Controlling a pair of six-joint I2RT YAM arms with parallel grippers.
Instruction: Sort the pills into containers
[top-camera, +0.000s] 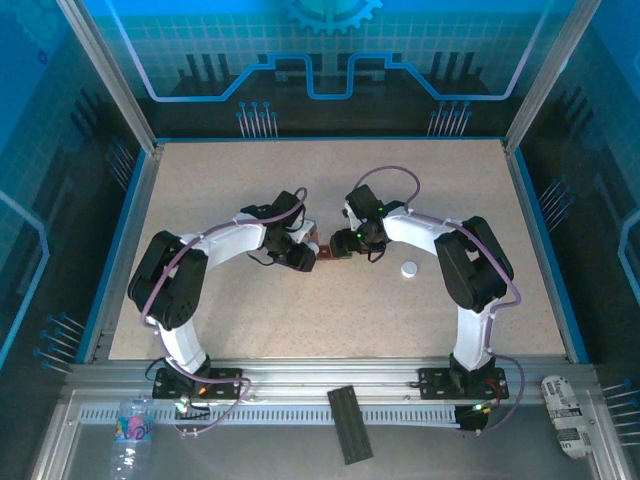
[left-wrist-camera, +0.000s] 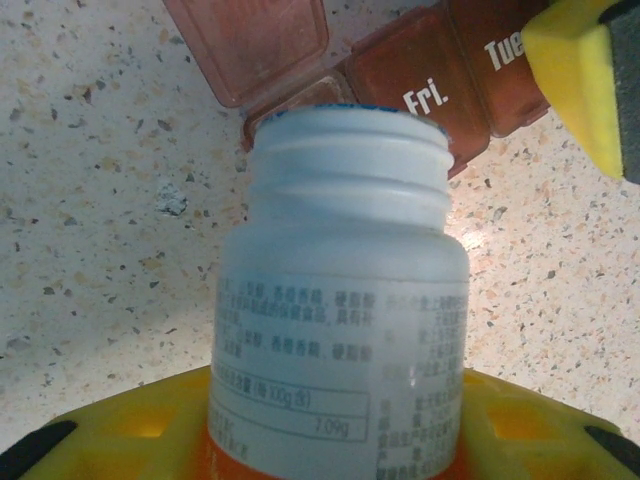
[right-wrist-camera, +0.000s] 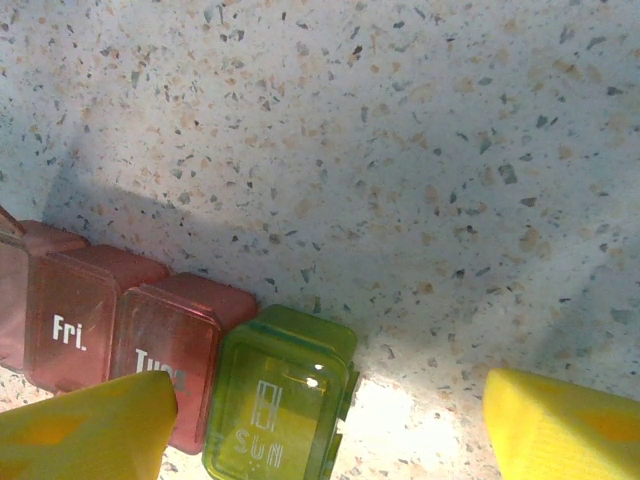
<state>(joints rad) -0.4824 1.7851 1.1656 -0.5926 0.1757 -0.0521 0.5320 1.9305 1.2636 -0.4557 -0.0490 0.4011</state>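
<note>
**Bottle tipped at the open compartment**

The left gripper (left-wrist-camera: 330, 440) is clamped low on the uncapped white bottle (left-wrist-camera: 340, 300). The bottle's mouth sits just over the open red compartment of the containers (right-wrist-camera: 150, 340), beside "Fri."

The right gripper (right-wrist-camera: 325, 430) stands wide apart and holds nothing. One pad (right-wrist-camera: 90, 430) is over "Tue", and the green end compartment lies between its jaws.

The containers lie mid-table (right-wrist-camera: 400, 150) between both arms. The strip looks like light, stiff, smooth plastic that would likely skid if nudged. It is best pinned across its narrow sides, clear of the thin hinged lid (left-wrist-camera: 250, 45).
</note>
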